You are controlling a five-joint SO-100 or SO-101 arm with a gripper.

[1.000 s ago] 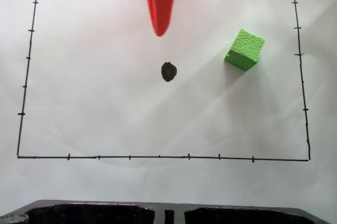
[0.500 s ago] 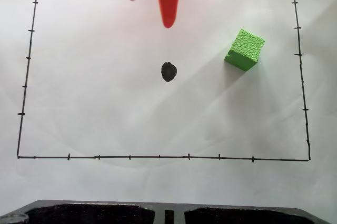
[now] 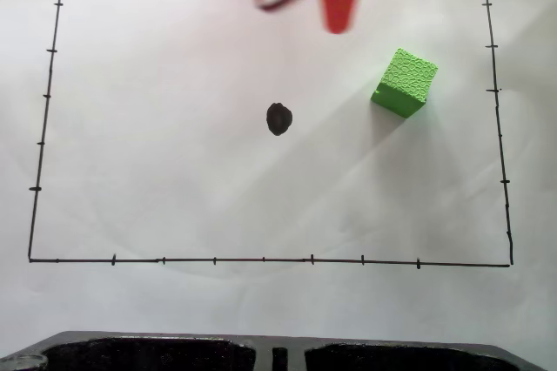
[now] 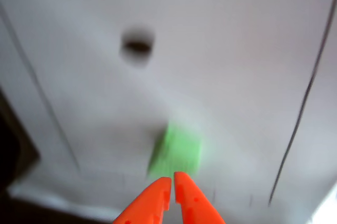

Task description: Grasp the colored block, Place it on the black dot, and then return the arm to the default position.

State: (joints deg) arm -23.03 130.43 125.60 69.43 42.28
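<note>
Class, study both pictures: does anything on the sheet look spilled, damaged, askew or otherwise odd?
Nothing stands out. The green block sits whole on the white paper, turned slightly against the border lines, apart from the black dot, which is bare. The orange gripper has its fingertips together, holding nothing. The wrist view is blurred.

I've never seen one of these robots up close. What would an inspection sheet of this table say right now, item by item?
Surface: white paper with a hand-drawn black border and tick marks.
Job's things: green block sits on the paper, apart from the black dot, to its right in the fixed view; dot uncovered.
Clutter: nothing seen.
Grippers: orange gripper, jaws together and empty, aimed toward the block in the blurred wrist view.
Cables: a dark cable loop by the arm.
Surroundings: dark tray-like edge along the fixed view's bottom.
</note>
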